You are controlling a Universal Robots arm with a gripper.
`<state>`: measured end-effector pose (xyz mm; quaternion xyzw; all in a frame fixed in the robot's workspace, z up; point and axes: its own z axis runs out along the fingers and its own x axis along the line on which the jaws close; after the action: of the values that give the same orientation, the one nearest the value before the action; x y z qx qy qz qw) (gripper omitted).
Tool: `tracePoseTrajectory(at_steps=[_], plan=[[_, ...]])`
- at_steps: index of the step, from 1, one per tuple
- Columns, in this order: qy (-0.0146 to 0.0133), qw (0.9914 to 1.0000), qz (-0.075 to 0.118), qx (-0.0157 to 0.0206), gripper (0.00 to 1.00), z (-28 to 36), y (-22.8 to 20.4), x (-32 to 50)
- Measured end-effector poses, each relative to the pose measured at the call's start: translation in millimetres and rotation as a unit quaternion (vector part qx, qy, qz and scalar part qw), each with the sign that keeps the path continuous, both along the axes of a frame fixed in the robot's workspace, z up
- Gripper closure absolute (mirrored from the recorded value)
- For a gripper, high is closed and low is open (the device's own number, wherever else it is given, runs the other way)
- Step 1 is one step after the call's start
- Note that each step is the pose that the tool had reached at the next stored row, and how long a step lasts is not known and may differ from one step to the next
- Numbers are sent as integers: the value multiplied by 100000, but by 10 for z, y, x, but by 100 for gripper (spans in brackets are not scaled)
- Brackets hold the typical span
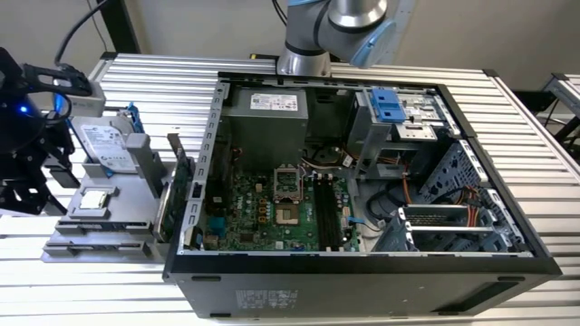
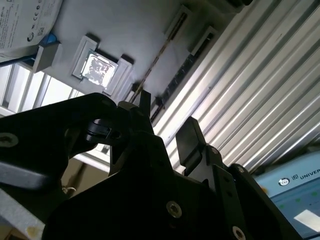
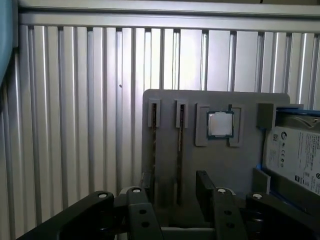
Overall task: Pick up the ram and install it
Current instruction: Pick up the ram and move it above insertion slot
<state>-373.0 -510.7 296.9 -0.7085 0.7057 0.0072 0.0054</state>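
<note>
Fingers (image 3: 204,186) parted and empty over ram (image 3: 179,150) in grey tray (image 3: 220,165), exterior view adds open computer case (image 1: 363,265)

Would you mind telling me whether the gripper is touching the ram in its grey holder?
Cannot tell. In the first wrist view the open gripper frames one ram stick, but nothing shows whether it reaches the stick or hangs short of it.

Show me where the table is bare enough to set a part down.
Bare ribbed table runs along the exterior view's right of the computer case, and on the camera's side of the grey parts holder. Crowded: the holder itself, with the hard drive, processor chip and the hand over it.
</note>
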Motion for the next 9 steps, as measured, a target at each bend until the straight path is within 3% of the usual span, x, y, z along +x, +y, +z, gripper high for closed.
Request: tracePoseTrajectory(at_steps=[9], plan=[[-127, 100000, -12, -4, 0, -160, -4, -2]])
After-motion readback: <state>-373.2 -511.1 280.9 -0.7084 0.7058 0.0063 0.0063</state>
